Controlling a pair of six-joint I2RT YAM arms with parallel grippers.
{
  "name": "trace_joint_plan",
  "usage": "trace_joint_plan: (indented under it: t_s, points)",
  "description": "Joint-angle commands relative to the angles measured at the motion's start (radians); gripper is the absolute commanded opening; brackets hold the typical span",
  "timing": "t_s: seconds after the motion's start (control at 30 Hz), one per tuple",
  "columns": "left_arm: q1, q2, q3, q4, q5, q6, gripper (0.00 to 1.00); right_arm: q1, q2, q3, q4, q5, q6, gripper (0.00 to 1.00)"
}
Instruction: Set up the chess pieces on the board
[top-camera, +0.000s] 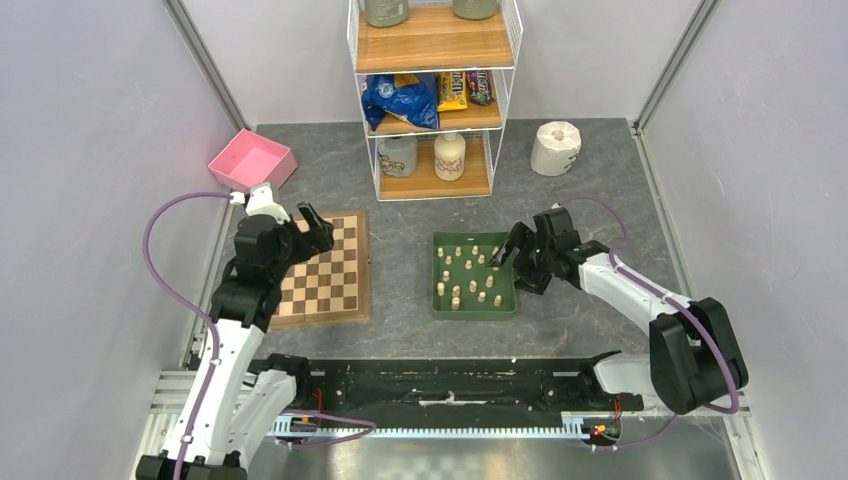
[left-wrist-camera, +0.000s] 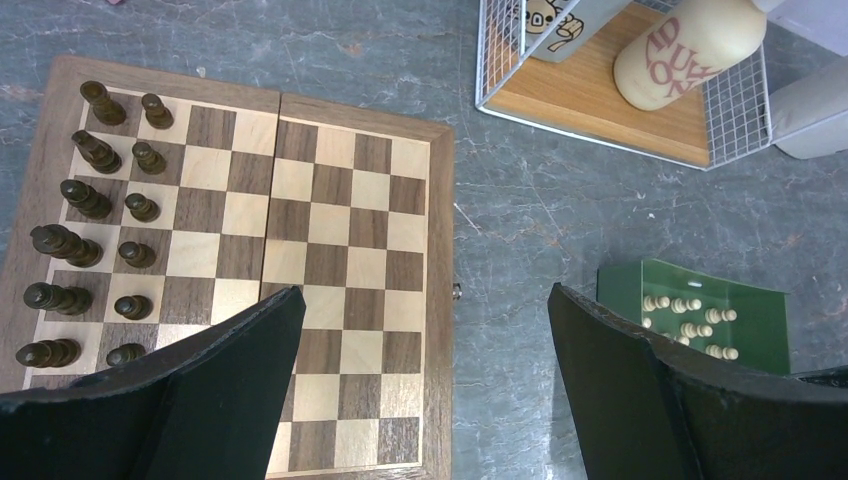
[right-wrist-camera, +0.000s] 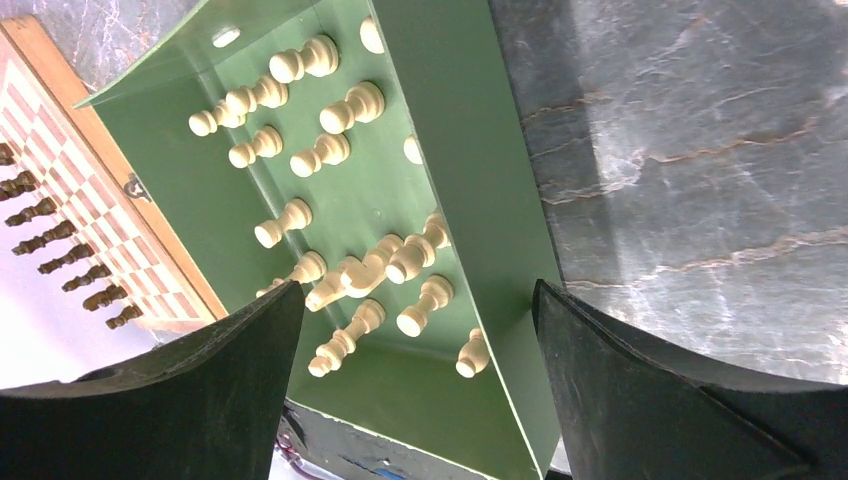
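My left tool (left-wrist-camera: 422, 295) hangs spread over the board (left-wrist-camera: 340, 230), my right tool (right-wrist-camera: 417, 288) spread over the green tray (right-wrist-camera: 455, 120). Twelve dark chess pieces (left-wrist-camera: 85, 198) show in two rows along one edge of the board. The pale ones (right-wrist-camera: 352, 105) are in the tray — roughly fifteen.

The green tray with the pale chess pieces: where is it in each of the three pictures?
Top external: the green tray sits right of centre, beside the chessboard.
Left wrist: green tray at lower right, partly hidden.
Right wrist: green tray fills the middle, seen close up.
Shared landmark: the chessboard, left of the tray in all three views.
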Motion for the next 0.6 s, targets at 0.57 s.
trace_joint_plan:
  t_s: [0.57]
  points:
    - [0.0, 0.112, 0.005, 0.048, 0.072, 0.006, 1.0, 0.163, 0.123, 0.121, 0.134, 0.088, 0.143, 0.93]
